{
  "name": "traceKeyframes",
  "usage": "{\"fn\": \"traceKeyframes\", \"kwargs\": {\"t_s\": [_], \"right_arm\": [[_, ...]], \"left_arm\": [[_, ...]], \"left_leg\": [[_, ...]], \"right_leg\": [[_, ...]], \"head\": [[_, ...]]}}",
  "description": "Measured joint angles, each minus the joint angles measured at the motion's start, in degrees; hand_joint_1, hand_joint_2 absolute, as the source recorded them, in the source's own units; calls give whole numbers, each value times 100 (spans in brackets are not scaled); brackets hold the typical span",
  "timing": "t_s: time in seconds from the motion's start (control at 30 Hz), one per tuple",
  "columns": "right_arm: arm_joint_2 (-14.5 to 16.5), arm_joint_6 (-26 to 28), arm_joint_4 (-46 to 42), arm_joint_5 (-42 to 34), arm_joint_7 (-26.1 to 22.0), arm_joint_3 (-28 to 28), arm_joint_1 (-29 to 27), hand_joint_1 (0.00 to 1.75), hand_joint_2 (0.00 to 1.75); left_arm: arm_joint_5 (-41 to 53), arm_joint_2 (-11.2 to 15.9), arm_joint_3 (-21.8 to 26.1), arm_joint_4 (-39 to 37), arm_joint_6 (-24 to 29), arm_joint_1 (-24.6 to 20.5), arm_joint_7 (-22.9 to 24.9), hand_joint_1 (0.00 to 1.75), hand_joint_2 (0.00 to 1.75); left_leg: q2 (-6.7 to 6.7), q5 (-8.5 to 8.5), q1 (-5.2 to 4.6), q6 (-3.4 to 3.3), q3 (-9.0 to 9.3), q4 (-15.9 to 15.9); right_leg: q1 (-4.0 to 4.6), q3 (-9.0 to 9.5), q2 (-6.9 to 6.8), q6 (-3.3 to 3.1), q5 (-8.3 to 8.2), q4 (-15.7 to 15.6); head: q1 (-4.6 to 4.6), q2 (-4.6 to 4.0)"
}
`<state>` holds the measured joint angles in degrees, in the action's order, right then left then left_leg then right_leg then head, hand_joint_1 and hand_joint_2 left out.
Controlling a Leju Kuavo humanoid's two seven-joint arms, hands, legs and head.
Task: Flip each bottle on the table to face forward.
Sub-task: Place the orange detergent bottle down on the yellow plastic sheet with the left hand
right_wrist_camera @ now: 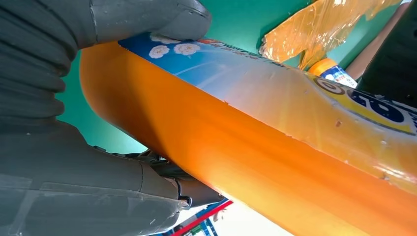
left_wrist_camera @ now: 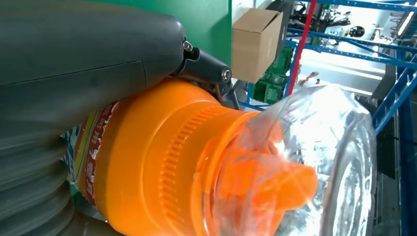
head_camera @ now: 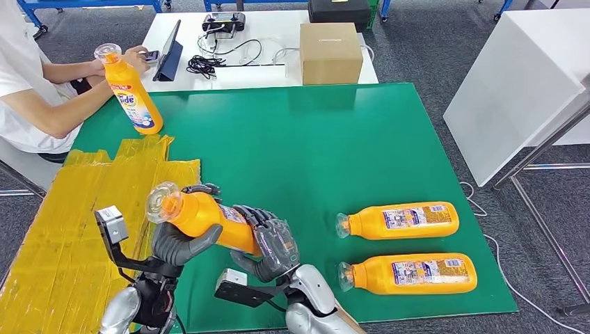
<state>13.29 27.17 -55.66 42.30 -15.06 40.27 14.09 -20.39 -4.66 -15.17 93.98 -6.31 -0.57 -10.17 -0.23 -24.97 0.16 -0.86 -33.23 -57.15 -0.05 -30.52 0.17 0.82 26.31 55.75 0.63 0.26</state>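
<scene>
Head view: both hands' fingers wrapped round orange bottle (head_camera: 209, 221), L hand (head_camera: 182, 243) w/ R hand (head_camera: 273, 245), above green table (head_camera: 313, 146).

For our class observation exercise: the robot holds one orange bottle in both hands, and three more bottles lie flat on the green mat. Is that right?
Not quite. The head view shows two bottles lying flat, one and another, not three. Both the left hand and right hand do hold the orange bottle over the green mat.

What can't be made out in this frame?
- Held bottle: head view, lower body covered by right hand; label side facing up unclear.
- Left hand: fingers behind the bottle.
- Two lying bottles: label print too small.
- Person's bottle: print partly readable.
</scene>
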Motion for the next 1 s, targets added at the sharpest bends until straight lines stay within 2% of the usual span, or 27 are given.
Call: {"fn": "traceKeyframes", "kwargs": {"t_s": [0.3, 0.33, 0.43, 0.47, 0.63, 0.9, 1.0], "right_arm": [[-40, 23, -132, -62, -18, 16, -100, 175, 175], [-51, 39, -162, -83, -31, 16, -117, 158, 175], [-95, 113, -310, -191, -114, 12, -191, 27, 175], [-108, 157, -386, -240, -182, 10, -231, 0, 175], [-200, 384, -1073, -632, -573, -4, -556, 0, 175], [-399, 397, -1926, -825, -653, -60, -838, 0, 175], [-443, 414, -2241, -1074, -836, -145, -1002, 0, 175]], "left_arm": [[-2, -40, -4, 5, 5, 27, -12, 175, 175], [-5, -50, -4, 10, 5, 29, -15, 175, 175], [-28, -71, -4, 38, 8, 32, -24, 175, 175], [-36, -77, -4, 49, 18, 32, -27, 175, 175], [55, -99, 8, 99, 187, 27, -126, 175, 175], [174, -96, 46, 180, 302, 25, -214, 175, 175], [567, -87, 82, 207, 583, 23, -355, 175, 175]], "left_leg": [[0, 0, 0, 0, 0, 0], [-1, 0, 0, 0, 0, 0], [-1, 0, 0, 0, -1, 0], [0, 0, 0, 0, -1, 0], [-2, 0, 0, 0, -5, 0], [-2, 0, 0, 0, -5, 0], [-3, 0, 0, 0, -5, -1]], "right_leg": [[0, 0, 0, 0, 0, 0], [0, 1, 0, 0, 0, 0], [0, 0, 0, 0, 0, 0], [0, 0, 0, 0, 0, 0], [0, -3, -1, 0, 0, 0], [0, -2, -1, 0, 0, 0], [0, -2, -2, 0, 0, 0]], "head": [[0, 0], [0, 0], [0, 0], [0, 0], [0, 0], [0, 0], [1, 0]]}}
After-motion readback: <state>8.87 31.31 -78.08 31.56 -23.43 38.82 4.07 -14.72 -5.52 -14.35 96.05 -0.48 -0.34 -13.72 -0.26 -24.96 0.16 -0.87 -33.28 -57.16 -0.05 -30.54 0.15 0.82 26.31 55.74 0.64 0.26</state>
